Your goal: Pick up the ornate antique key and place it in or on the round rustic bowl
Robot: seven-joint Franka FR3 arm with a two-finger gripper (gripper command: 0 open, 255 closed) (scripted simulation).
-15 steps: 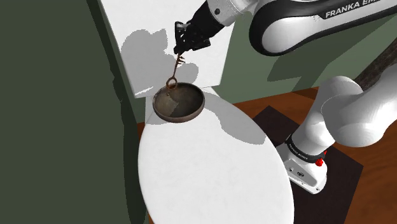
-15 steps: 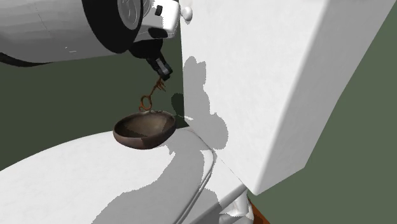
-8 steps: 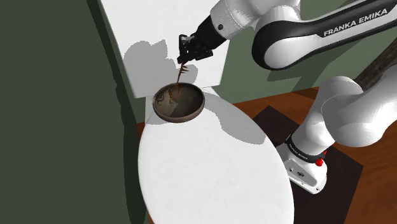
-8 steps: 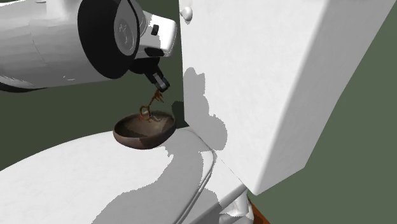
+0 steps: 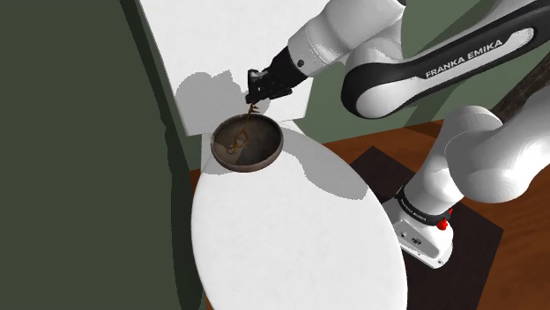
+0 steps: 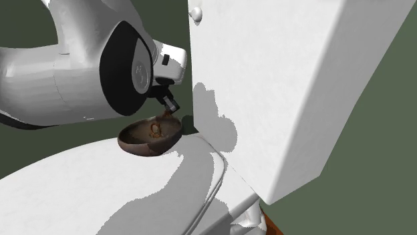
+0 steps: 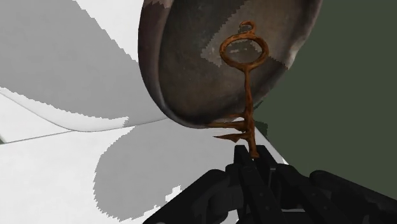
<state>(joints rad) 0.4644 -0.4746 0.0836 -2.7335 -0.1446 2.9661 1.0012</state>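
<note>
The rusty ornate key (image 7: 247,95) hangs from my gripper (image 7: 251,156), pinched at its toothed end. Its ring bow sits down inside the dark brown bowl (image 7: 167,89) on the white toilet lid (image 5: 282,238), just before the tank (image 5: 211,35). I can't tell if the bow touches bottom. I'd lower until it rests there, then part the fingers gently so the shaft tips inward, not over the rim. My forearm (image 5: 467,57) reads FRANKA EMIKA.
</note>
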